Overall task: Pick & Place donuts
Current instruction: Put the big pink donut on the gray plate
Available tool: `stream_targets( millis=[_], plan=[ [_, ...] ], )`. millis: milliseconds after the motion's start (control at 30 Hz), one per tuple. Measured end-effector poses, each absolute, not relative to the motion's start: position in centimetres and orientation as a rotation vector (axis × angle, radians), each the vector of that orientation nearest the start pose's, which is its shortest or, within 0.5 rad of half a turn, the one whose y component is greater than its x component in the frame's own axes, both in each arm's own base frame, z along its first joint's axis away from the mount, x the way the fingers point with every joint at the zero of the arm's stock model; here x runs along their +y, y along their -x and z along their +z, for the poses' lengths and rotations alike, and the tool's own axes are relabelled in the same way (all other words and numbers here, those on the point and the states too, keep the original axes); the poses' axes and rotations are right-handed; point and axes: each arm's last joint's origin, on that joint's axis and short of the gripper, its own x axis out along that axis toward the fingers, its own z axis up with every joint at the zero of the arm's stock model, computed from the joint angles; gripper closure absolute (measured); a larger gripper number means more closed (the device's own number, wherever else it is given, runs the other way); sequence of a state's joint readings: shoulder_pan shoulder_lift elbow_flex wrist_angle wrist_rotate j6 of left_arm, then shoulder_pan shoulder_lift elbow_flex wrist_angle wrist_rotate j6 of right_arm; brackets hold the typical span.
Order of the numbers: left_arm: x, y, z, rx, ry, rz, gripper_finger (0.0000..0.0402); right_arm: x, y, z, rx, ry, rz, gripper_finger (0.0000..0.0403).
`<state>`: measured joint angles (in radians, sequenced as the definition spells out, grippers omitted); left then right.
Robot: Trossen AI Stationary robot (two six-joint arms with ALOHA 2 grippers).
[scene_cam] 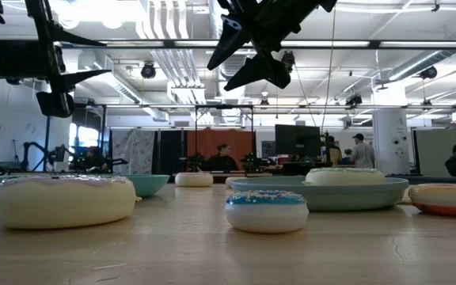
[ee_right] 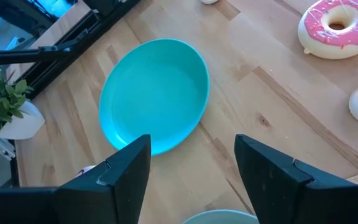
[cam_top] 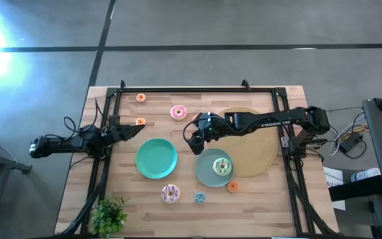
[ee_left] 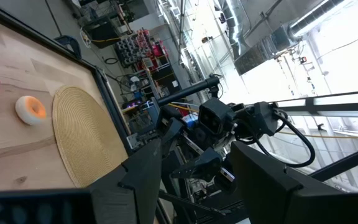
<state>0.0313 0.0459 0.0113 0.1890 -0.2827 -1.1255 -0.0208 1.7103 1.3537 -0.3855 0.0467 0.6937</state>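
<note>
Right end effector [cam_top: 195,145] hovered spread and empty between your two plates; one green donut [cam_top: 222,166] was plated, the other donuts remained on the surface [cam_top: 264,199].

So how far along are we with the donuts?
Done: a green donut sits on the right-hand teal plate. In hand: nothing; the right gripper hangs open between the plates, the left gripper waits open. Left: the left-hand plate is empty, and the pink donut and others lie on the table.
</note>
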Motion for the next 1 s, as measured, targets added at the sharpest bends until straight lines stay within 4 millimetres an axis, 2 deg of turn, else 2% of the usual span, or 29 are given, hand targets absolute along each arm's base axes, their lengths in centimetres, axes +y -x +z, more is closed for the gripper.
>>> stream_targets(
  millis=[1000],
  plan=[
    [1.11,-9.73,18.18,-0.314,1.133,0.193,0.0235,-1.16,-37.82,26.67,0.699,-0.63,-0.326,0.0179]
  ],
)
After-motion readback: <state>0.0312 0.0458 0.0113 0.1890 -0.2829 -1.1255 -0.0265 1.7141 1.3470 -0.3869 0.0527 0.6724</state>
